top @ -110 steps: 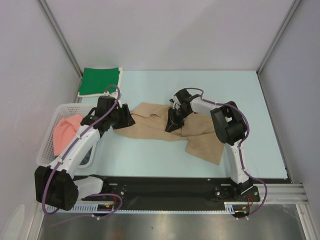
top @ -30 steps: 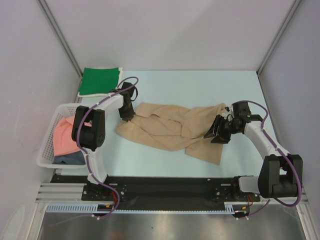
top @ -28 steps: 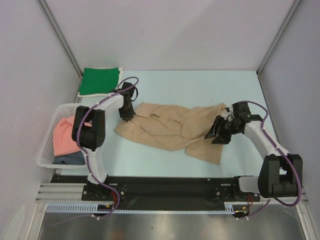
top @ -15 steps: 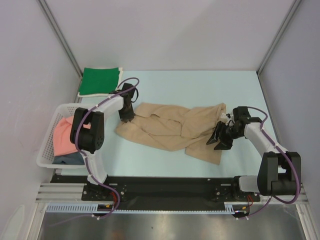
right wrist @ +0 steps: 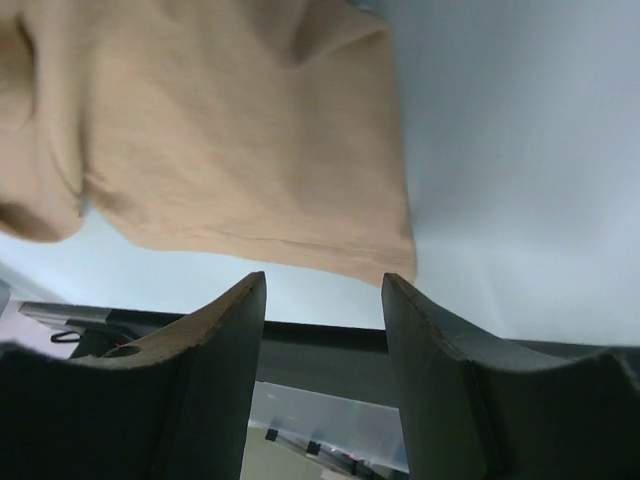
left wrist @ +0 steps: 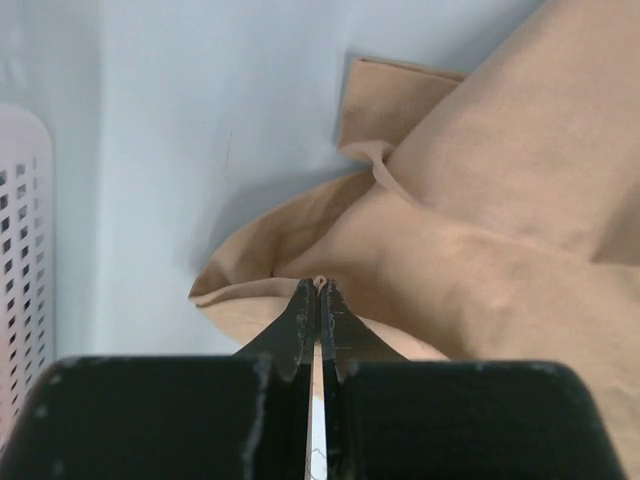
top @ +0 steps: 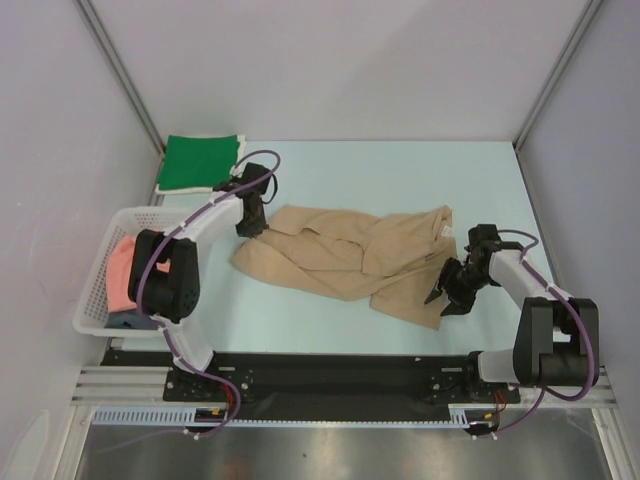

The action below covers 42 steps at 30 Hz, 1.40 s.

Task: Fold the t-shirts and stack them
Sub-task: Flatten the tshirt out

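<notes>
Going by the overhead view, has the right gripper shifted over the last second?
Yes. The right gripper has come nearer the front edge of the table, moving down the right side of the tan t-shirt.

A white lattice basket (top: 92, 297) is positioned at the left edge of the frame, on the pale blue table (top: 400, 175); its perforated wall (left wrist: 20, 250) is also shown at the left edge of the left wrist view. The table is enclosed by white panels (top: 350, 60), and a black base plate (top: 330, 375) is mounted along its lower edge.
</notes>
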Each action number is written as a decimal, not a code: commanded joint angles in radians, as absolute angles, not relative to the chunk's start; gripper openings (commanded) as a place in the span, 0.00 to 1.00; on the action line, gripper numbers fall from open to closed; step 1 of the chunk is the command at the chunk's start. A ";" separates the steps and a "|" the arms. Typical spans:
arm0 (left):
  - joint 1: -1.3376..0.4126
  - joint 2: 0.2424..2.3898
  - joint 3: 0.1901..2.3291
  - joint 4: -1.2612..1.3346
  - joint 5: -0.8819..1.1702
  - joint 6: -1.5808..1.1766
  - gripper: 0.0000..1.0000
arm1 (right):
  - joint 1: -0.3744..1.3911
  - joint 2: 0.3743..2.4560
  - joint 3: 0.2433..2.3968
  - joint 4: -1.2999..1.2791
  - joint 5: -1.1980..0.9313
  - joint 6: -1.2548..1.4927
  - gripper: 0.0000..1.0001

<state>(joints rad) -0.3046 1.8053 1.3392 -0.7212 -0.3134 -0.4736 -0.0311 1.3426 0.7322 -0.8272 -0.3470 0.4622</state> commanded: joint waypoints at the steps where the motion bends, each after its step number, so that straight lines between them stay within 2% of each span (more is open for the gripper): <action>1: -0.342 1.689 1.307 -0.719 -0.365 -0.413 0.00 | -0.034 1.351 0.732 -0.842 -0.229 0.525 0.56; 6: -0.353 1.599 1.250 -0.684 -0.328 -0.397 0.00 | -0.005 1.368 0.706 -0.836 -0.206 0.593 0.52; 10: -0.356 1.542 1.198 -0.655 -0.279 -0.396 0.00 | 0.095 1.315 0.661 -0.842 -0.125 0.699 0.51; 16: -0.357 1.491 1.164 -0.623 -0.261 -0.393 0.00 | 0.106 1.350 0.647 -0.815 -0.019 0.744 0.48; 31: -0.357 1.444 1.163 -0.638 -0.241 -0.385 0.00 | 0.120 1.370 0.580 -0.739 -0.097 0.802 0.36; 37: -0.357 1.405 1.157 -0.653 -0.248 -0.382 0.00 | 0.089 1.371 0.601 -0.686 -0.090 0.758 0.09; 38: -0.357 1.396 1.157 -0.657 -0.249 -0.382 0.00 | 0.078 1.362 0.617 -0.690 -0.087 0.738 0.00; 42: -0.357 1.338 1.180 -0.689 -0.268 -0.371 0.00 | 0.069 1.240 0.776 -0.767 -0.034 0.669 0.00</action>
<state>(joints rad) -0.3531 1.4155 1.1572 -0.6712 -0.2512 -0.3985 0.0849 1.3285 0.6525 -0.8024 -0.1215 0.7345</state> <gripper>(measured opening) 0.014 0.017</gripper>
